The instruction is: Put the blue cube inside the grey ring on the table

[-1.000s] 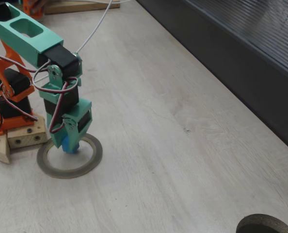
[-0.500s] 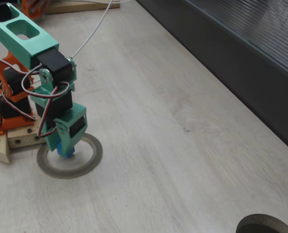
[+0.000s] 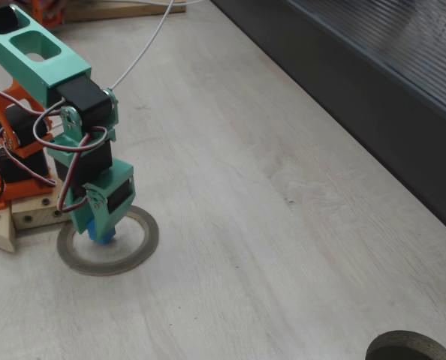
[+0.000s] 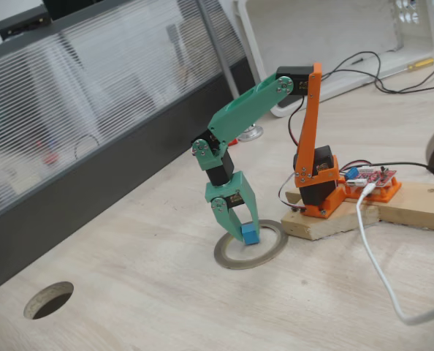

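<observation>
The arm is at the placement step. The gripper (image 4: 243, 228) points down over the grey ring (image 4: 250, 246), with the blue cube (image 4: 250, 235) pinched between its 2 fingers. In both fixed views the cube sits low inside the ring's opening, at or just above the table (image 3: 283, 195); contact with the surface cannot be confirmed.

The next move calls for spreading the fingers to free the cube, then a straight upward lift so the cube is not dragged onto the ring's rim.

In a fixed view the cube (image 3: 100, 232) is largely covered by the gripper body (image 3: 103, 225), and only its lower edge shows against the ring (image 3: 108, 241). The other fixed view, from the side, shows a full cube face and the gap between the fingers above it. It also shows a round hole (image 4: 49, 300) in the table, well apart from the ring.
</observation>
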Controlling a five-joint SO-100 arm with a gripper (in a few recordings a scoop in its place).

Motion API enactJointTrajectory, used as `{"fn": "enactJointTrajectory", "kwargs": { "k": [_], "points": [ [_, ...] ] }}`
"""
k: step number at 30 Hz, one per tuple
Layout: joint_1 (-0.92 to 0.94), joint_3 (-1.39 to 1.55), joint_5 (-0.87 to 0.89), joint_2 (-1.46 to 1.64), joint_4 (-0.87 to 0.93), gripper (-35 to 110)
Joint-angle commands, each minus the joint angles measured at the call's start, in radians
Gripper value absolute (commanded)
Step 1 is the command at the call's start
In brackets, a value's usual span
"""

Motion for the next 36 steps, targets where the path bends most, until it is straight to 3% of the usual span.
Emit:
{"fn": "enactJointTrajectory", "kwargs": {
  "k": [1, 20, 30, 36],
  "points": [
    [0.018, 0.018, 0.015, 0.029, 0.009, 3],
    [0.015, 0.015, 0.012, 0.029, 0.009, 4],
    [0.011, 0.006, 0.008, 0.021, 0.1, 35],
    [0.012, 0.006, 0.008, 0.018, 0.144, 43]
  ]
}}
